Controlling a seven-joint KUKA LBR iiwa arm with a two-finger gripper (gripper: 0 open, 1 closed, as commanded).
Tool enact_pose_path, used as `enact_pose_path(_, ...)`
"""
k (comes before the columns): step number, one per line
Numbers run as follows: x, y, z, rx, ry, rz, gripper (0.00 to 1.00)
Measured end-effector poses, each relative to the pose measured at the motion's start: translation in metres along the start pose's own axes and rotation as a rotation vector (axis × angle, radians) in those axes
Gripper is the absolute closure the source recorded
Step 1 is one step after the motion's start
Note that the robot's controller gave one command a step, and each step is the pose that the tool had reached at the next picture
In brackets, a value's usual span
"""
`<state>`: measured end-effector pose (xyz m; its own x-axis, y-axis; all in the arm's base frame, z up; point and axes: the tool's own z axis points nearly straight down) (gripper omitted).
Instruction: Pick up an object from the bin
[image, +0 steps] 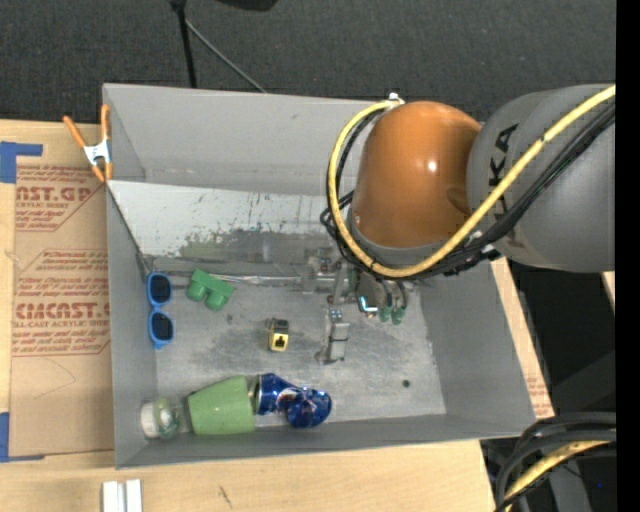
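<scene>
Arm (560, 180) reaches in from the right, and its orange wrist cover (415, 175) sits over the right-centre of the grey bin (250, 130). The jaws hang below the cover, low over bare, scuffed bin floor near the middle. We cannot tell whether they are apart or together, and we see nothing between them.

The nearest thing is a small yellow-and-black cube (278, 337), just left of the jaws and apart from them, lying alone on open floor.

- A green block (209, 289) lies farther left, toward the back.
- Blue sunglasses (158, 309) lie against the left wall, near the green block.
- Along the front wall, a crushed blue can (290, 400) touches a pale green cup (220, 408) lying on its side. A clear rounded piece (158, 418) is at the cup's left end.

Nothing lies between the jaws and the cube. The front-wall row is well apart from them.
</scene>
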<state>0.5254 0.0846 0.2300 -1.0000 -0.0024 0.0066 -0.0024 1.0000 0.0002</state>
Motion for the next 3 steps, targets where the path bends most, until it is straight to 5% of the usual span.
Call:
enact_pose_path(1, 0.013, 0.014, 0.128, -0.002, -0.019, -0.106, 0.00)
enact_pose_path(2, 0.038, 0.027, 0.150, 0.003, -0.011, -0.186, 0.00)
enact_pose_path(3, 0.039, 0.027, 0.151, 0.000, -0.010, -0.184, 1.00)
